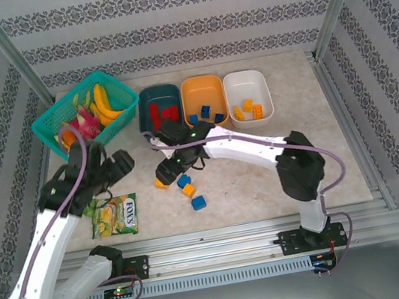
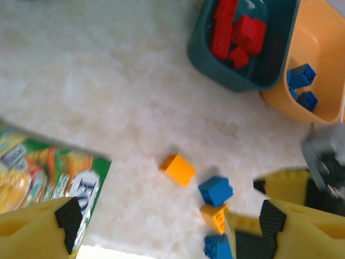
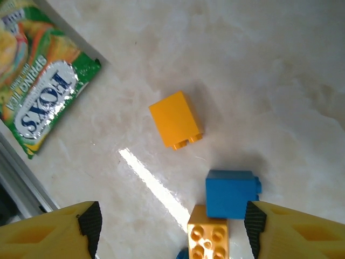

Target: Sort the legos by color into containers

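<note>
Right pincer (image 3: 172,222) gapes wide and empty, with the orange lego (image 3: 175,118) lying just ahead.

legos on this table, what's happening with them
Two robot arms are sorting legos by colour: red ones lie in the teal bin, blue in the orange bin, orange-yellow in the white bin. Four loose bricks lie on the table. The right end effector hovers open above them; the left end effector is open too, holding nothing.
</note>
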Robot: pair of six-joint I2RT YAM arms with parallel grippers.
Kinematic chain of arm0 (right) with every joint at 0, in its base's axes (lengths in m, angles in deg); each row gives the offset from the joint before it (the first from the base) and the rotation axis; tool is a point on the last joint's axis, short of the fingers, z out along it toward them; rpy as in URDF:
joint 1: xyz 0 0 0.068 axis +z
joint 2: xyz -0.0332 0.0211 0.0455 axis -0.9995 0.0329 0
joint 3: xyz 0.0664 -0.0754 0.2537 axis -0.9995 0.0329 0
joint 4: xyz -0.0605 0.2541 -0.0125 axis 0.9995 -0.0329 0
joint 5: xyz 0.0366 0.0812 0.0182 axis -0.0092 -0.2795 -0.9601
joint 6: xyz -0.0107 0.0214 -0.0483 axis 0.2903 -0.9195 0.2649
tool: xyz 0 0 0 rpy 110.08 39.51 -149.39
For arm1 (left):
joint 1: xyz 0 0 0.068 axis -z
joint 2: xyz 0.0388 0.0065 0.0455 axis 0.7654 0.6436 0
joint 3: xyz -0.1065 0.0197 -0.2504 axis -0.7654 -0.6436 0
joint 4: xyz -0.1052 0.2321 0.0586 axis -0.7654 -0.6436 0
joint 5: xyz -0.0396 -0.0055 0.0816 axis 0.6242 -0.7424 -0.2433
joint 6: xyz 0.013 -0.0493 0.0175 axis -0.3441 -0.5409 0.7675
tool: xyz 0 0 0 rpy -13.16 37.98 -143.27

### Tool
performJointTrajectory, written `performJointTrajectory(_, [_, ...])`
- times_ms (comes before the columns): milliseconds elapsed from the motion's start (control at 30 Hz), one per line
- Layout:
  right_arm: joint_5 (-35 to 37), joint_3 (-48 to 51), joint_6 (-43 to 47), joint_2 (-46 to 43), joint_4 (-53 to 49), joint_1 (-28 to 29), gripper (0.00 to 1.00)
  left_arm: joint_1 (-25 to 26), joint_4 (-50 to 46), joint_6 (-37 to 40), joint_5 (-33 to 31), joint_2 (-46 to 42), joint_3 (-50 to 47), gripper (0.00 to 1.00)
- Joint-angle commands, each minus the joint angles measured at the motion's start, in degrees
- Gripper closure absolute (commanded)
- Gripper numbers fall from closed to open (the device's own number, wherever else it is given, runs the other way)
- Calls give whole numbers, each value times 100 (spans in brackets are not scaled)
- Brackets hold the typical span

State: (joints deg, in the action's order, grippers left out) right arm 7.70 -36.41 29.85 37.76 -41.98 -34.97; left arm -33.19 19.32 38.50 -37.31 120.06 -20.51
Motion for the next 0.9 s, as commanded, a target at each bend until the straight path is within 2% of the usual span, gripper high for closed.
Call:
performJointTrajectory(0, [185, -665, 546, 569, -550, 151, 25, -10, -802, -518, 176, -828, -308, 9])
performJointTrajectory(167, [369, -1354, 608, 1315, -907, 248, 23, -13, -1316, -825, 306, -1707, -452, 7])
performJointTrajectory(233, [527, -1589, 650, 1535, -1019, 287, 22, -13, -1427, -902, 353, -1923, -485, 2])
performJointTrajectory(467, [742, -2198, 670, 2235, -1319, 354, 24, -14, -1497, -957, 469, -2095, -536, 2])
performJointTrajectory(567, [785, -2387, 644, 2459, -1395, 371, 29, -6, -1400, -950, 540, -2077, -558, 2])
performJointTrajectory(867, [775, -2649, 484, 2622, -1370, 372, 60, -14, -1165, -765, 754, -1980, -579, 3])
